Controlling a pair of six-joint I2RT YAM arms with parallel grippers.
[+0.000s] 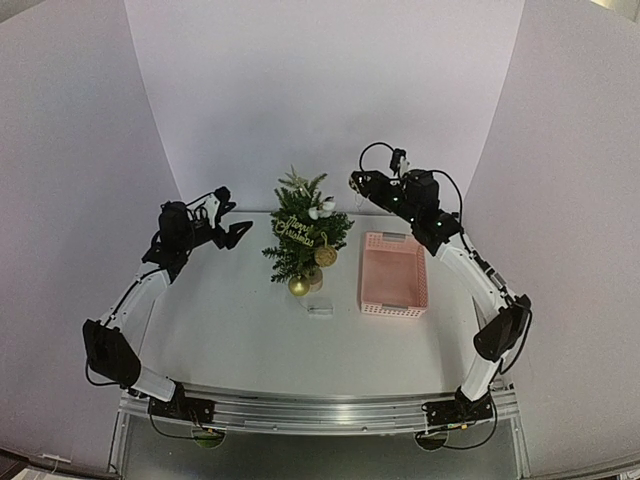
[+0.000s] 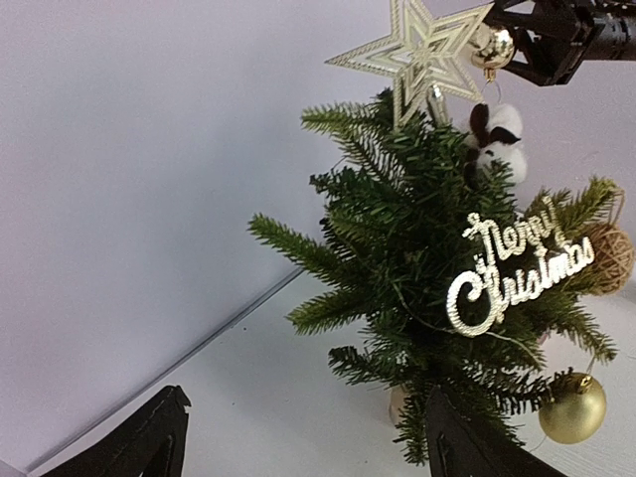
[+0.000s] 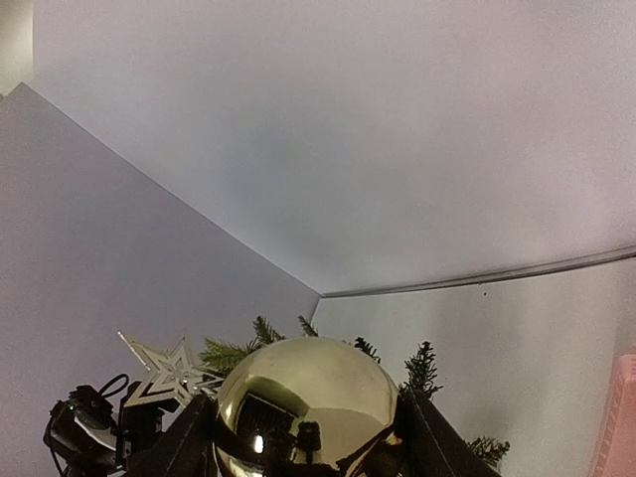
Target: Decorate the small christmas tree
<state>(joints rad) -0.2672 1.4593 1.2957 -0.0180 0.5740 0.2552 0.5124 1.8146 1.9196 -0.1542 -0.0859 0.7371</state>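
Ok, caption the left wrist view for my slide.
Small christmas tree with gold star on top and Merry Christmas sign; right fingers hold a gold ball beside the star.

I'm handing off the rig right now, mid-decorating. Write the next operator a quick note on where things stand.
Left fingers: open, empty, waiting left of the tree.
Right fingers: shut on a gold ball, held high beside the star.
Done: star on top; Merry Christmas sign, woven ball and second gold ball hung.
Left: hang the held ball on a free branch. The pink basket right of the tree looks empty, so this is probably the last piece.
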